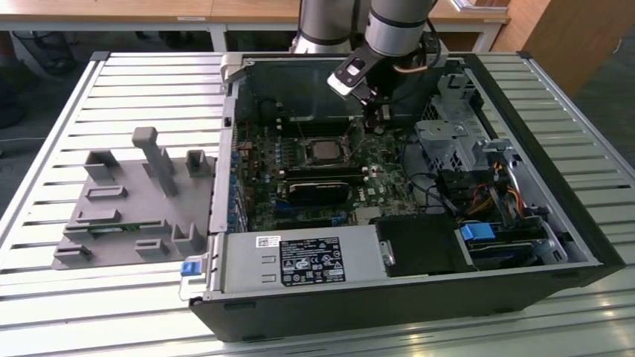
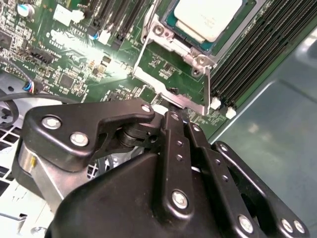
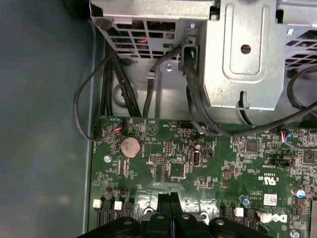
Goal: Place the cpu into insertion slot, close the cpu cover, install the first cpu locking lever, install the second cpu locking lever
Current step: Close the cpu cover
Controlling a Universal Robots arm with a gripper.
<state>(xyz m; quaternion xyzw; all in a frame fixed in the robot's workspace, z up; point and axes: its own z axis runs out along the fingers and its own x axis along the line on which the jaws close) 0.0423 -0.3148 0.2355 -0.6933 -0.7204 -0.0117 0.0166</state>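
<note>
The pincer (image 1: 375,117) hangs inside the open computer case (image 1: 397,305) on the slatted desk (image 1: 149,89). In both wrist views its fingers (image 3: 167,204) are pressed together with nothing seen between them. The cpu (image 2: 208,17) sits in the insertion slot (image 2: 171,22). The cpu cover (image 2: 148,78) appears swung off the slot toward the pincer's tip, with green board showing through its window. A printed sticker (image 1: 309,262) covers the power supply, its text too small to make out. In the first wrist view the board carries a white barcode label (image 3: 270,199) and a coin cell (image 3: 131,147).
</note>
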